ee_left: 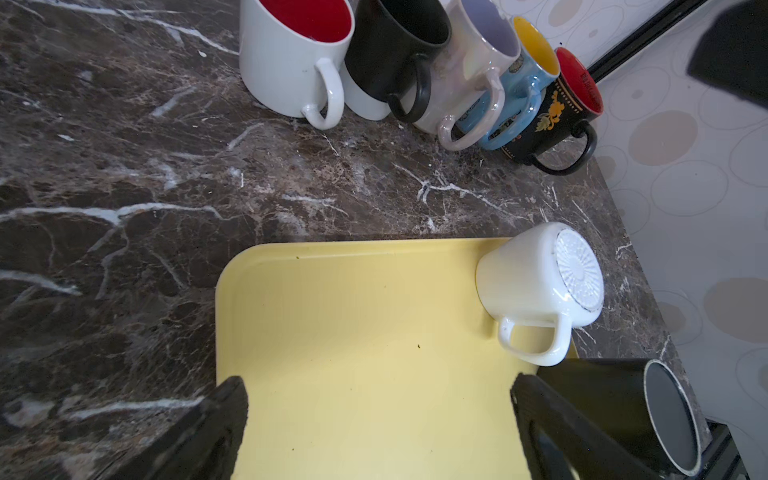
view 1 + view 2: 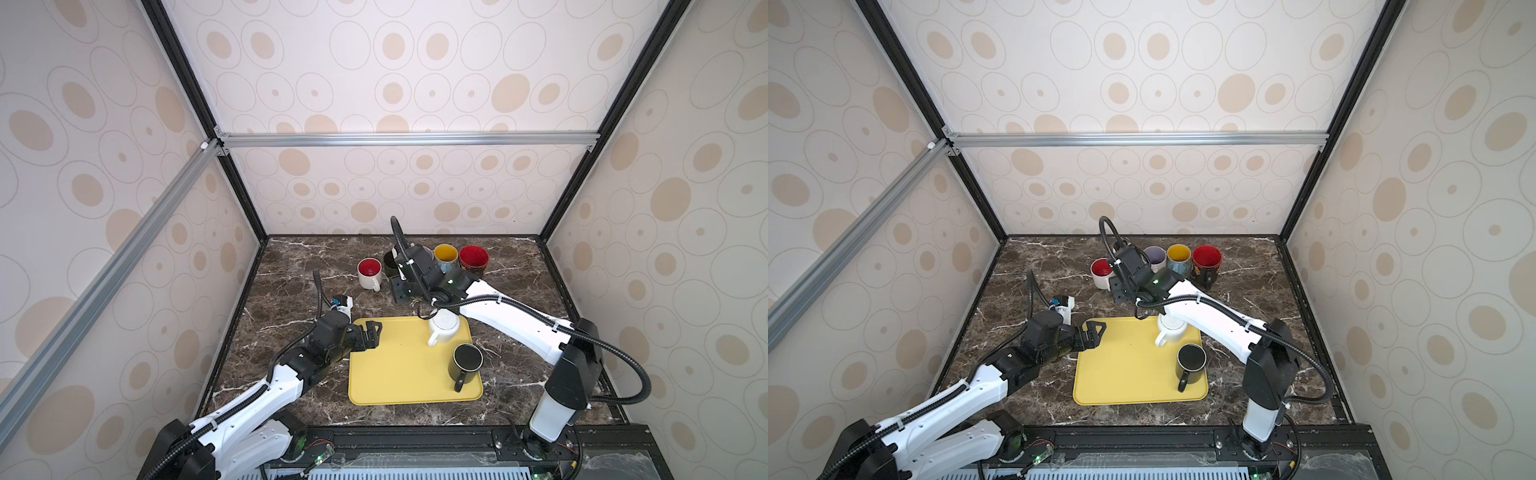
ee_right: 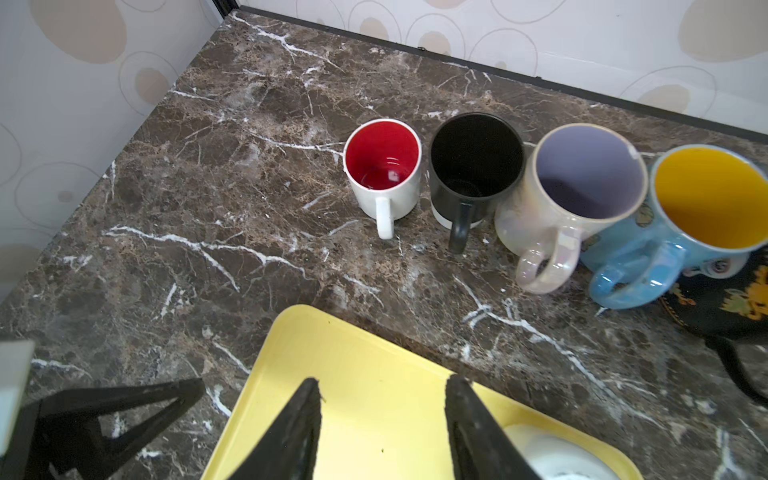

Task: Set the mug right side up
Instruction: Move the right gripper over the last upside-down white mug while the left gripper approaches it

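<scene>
Marble tabletop (image 2: 291, 270) — white mug (image 2: 442, 330) half-hidden

The tray (image 2: 399, 365) lies on the table (image 2: 299, 266), at 6 o'clock of its middle. 2 mugs stand on the tray: the far mug (image 2: 444, 328) bottom-up at the tray's 1 o'clock corner, the near mug (image 2: 466, 361) upright just beside it at 4 o'clock, handles toward 7 and 6 o'clock. A row of 5 upright mugs (image 1: 478, 54) runs from 9 to 3 o'clock on the table, at the tray's 12 o'clock and apart from it. The left gripper (image 2: 372, 336) hangs over the tray's 10 o'clock corner, the right gripper (image 3: 382, 384) near its 12 o'clock edge.
</scene>
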`<move>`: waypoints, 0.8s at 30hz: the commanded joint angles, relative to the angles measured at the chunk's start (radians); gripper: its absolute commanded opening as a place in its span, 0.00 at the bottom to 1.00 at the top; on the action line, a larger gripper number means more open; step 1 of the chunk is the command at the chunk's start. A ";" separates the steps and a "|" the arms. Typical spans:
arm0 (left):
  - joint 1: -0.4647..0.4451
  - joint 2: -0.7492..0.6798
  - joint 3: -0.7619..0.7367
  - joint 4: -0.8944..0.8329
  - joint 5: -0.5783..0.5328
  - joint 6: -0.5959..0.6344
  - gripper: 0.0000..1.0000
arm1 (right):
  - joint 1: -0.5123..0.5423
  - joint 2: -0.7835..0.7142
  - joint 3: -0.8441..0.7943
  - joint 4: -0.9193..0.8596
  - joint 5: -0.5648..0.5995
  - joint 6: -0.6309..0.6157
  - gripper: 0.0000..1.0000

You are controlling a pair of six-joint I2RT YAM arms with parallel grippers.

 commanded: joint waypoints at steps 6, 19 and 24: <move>-0.080 0.040 0.103 0.028 -0.046 0.040 1.00 | -0.001 -0.194 -0.196 0.032 0.149 -0.024 0.51; -0.262 0.172 0.217 -0.045 -0.182 0.072 1.00 | -0.101 -0.291 -0.317 0.015 0.089 0.023 0.51; -0.311 0.200 0.264 -0.075 -0.238 0.084 1.00 | -0.102 -0.290 -0.323 0.048 0.052 0.012 0.52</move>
